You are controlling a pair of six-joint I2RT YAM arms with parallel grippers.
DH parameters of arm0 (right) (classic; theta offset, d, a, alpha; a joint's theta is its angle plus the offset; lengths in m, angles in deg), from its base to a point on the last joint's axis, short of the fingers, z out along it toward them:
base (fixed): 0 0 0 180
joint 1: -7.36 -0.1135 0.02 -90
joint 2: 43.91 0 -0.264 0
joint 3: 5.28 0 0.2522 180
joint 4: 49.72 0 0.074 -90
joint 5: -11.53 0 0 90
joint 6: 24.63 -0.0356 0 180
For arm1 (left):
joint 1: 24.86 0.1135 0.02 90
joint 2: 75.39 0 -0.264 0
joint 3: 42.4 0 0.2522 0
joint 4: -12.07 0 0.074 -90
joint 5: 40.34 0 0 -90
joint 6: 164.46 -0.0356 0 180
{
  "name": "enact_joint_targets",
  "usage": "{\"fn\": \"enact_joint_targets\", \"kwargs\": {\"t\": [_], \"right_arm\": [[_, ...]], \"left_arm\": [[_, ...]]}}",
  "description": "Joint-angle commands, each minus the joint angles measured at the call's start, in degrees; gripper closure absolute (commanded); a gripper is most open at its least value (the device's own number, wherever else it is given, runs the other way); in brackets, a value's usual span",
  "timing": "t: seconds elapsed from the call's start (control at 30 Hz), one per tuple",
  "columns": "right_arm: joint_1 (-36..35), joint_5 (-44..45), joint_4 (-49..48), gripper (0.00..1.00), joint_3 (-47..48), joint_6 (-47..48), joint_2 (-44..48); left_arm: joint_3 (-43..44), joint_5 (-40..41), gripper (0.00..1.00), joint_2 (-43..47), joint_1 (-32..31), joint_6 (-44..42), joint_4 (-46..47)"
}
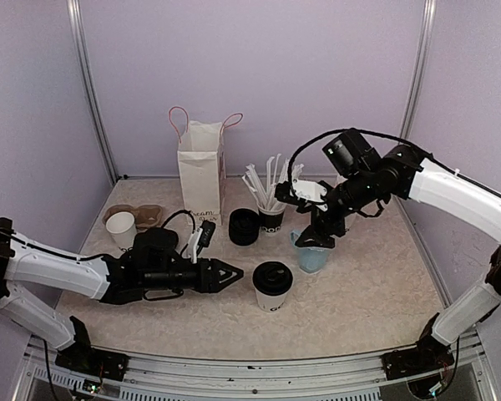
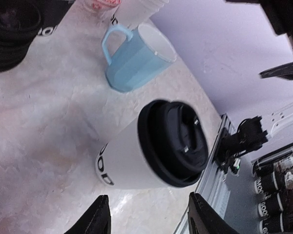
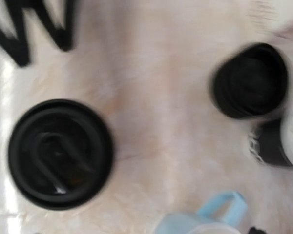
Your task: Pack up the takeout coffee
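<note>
L gripper [image 1: 236, 275] lay low, jaws part open, empty, tips just short of the lidded cup [image 1: 272, 286]. Cup stood upright, front-centre, not yet in the paper bag [image 1: 202, 171] behind. R gripper [image 1: 311, 237] hung over blue mug [image 1: 311, 259]; open. Packing prob. all left to do.

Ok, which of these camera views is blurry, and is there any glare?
Right wrist view: motion-blurred throughout, the lidded cup and the black lid stack smeared, a washed-out bright strip down the left edge. Left wrist view: sharp on that cup, the scene tilted sideways. Top external view: crisp, evenly lit, only soft shadows on the table.
</note>
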Motion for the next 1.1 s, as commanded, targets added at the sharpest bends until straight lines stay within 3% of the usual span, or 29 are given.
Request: {"fn": "enact_joint_targets", "kwargs": {"t": [0.0, 0.07, 0.33, 1.07], "right_arm": [[4.19, -4.95, -9.84, 0.39, -9.03, -10.02, 1.71], [5.30, -7.28, -11.18, 0.47, -11.79, -12.05, 1.78], [5.83, -12.15, -11.53, 0.64, -15.46, -14.86, -1.35], [5.87, -17.72, -12.14, 0.70, -14.60, -14.40, -8.16]], "left_arm": [[5.94, 2.92, 0.48, 3.44, 0.86, 4.20, -6.45], [8.96, 2.71, 0.50, 1.64, 0.66, 6.01, -9.28], [14.23, 2.12, 0.55, -5.57, -1.91, 8.86, -9.41], [12.73, 0.29, 0.68, -12.60, -0.29, 7.76, -10.39]]}}
